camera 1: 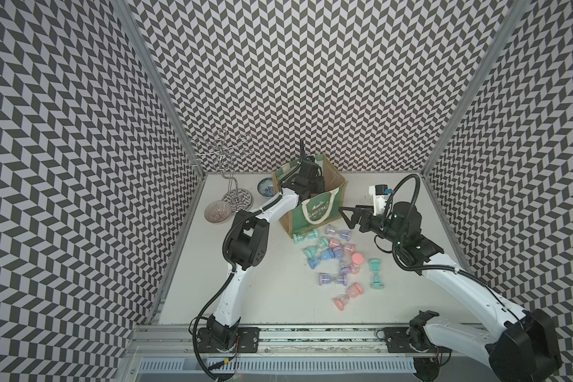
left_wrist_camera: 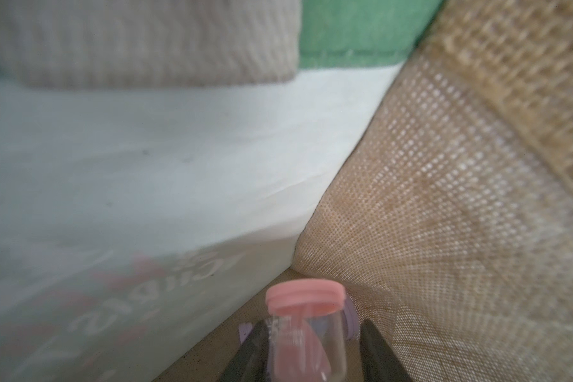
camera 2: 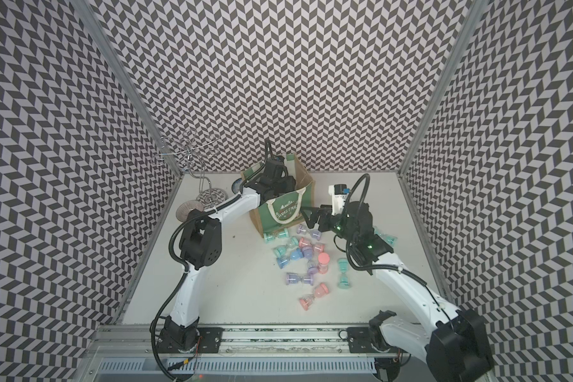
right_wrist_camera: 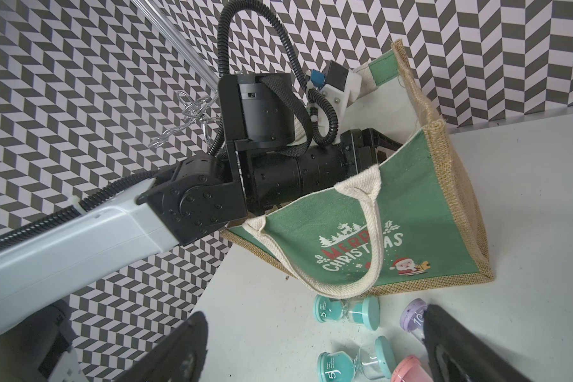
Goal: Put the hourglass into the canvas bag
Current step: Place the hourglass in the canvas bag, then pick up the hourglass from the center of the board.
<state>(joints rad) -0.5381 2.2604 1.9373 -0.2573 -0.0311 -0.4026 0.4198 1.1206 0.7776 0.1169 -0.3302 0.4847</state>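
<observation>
**A:** Starting from the left, what is there?

**B:** A wire stand (camera 1: 225, 155) and a glass bowl (camera 1: 217, 212), well apart from the work. Next comes the left arm, which reaches over the rim and down into the canvas bag (camera 1: 311, 218).

**A:** And the hourglass?

**B:** The pink hourglass (left_wrist_camera: 305, 299) is inside the bag. It hangs above a bottom corner, where the white lining meets the jute wall. The left gripper (left_wrist_camera: 313, 330) has one finger on each side of the glass. A sliver of gap shows on one side, so I can't tell whether it is clamped or let go.

**A:** So which step is this?

**B:** The drop-off, I'd judge. The next move calls for the fingers to spread clear of the glass. Then the arm should lift straight up through the mouth without catching the rope handle or dragging the wall.

**A:** What is further right?

**B:** Loose hourglasses lie on the table (camera 1: 278, 297) in front of the bag, and a teal hourglass (camera 1: 305, 235) is just beside its base. The right gripper (camera 1: 346, 216) hangs near the bag's front corner with its fingers wide apart and nothing between them. It is well placed to steady the bag.
</observation>
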